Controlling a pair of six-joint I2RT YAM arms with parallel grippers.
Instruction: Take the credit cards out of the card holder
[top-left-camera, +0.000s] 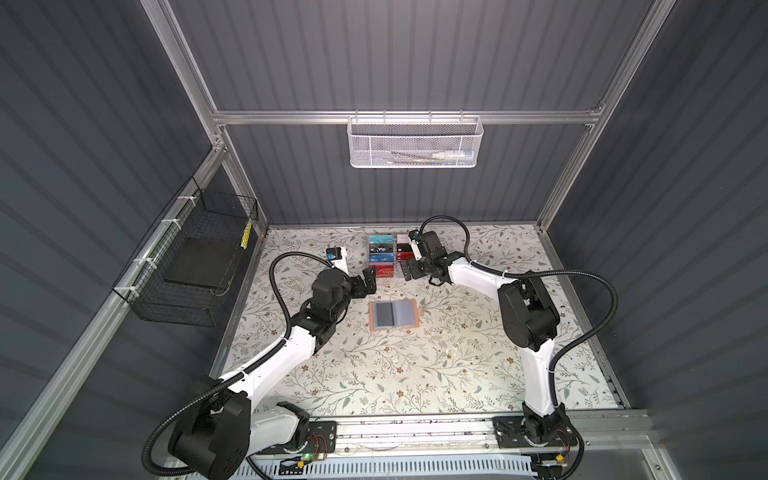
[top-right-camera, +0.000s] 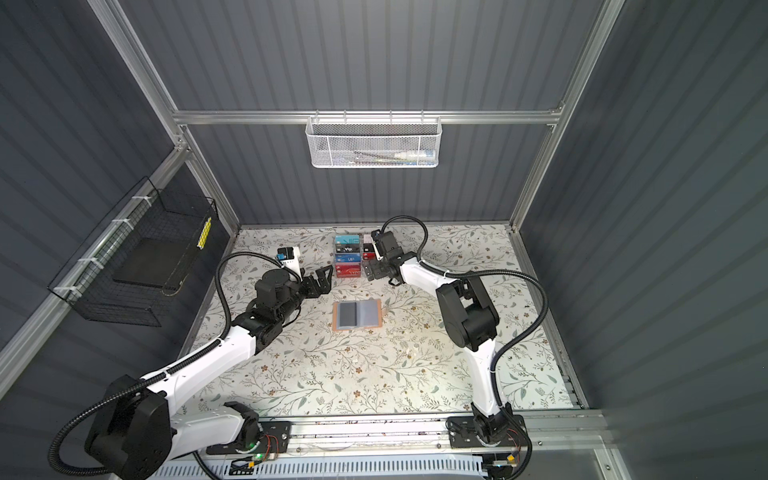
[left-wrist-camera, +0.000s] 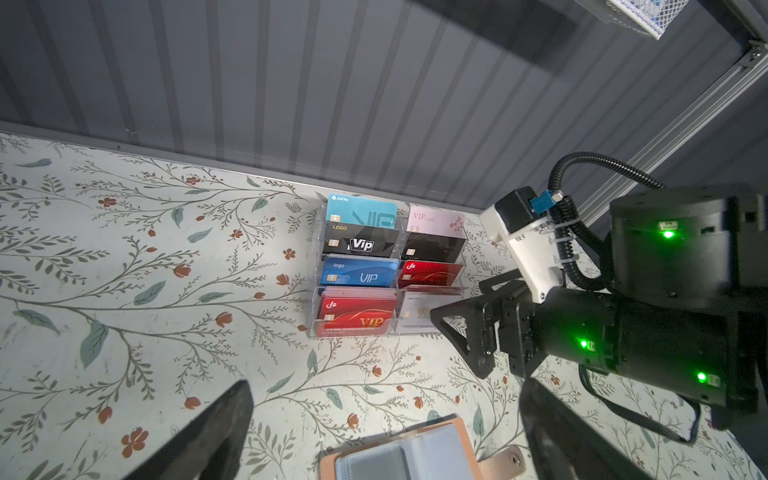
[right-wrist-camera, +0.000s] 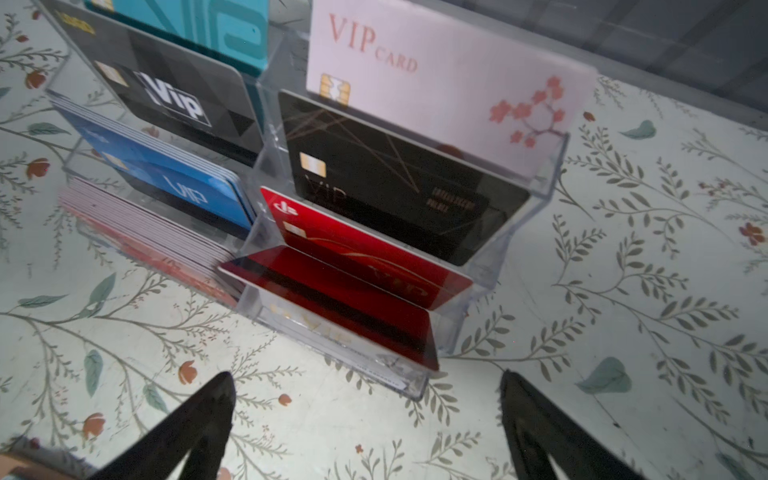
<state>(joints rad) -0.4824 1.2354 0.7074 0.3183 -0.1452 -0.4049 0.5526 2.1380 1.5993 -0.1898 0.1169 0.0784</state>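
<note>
Nearest the arm bases, the card holder (top-left-camera: 393, 316) lies spread open and flat on the floral table (top-left-camera: 415, 374), with its sleeves facing up so they can be reached from above. A dark rectangle (top-left-camera: 384, 314) in the sleeve on the left arm's side is probably a card not yet removed; the other sleeve looks empty. Beyond it, the left gripper (top-left-camera: 369, 277) and right gripper (top-left-camera: 409, 272) both hang with jaws spread wide and nothing between them, flanking the front of the clear acrylic card rack (top-left-camera: 386, 255). The right one faces the rack's right column. There a red card (right-wrist-camera: 345, 307) lies stripe-up, slanted across the front tiers rather than standing, so this is apparently the drop-off spot.
</note>
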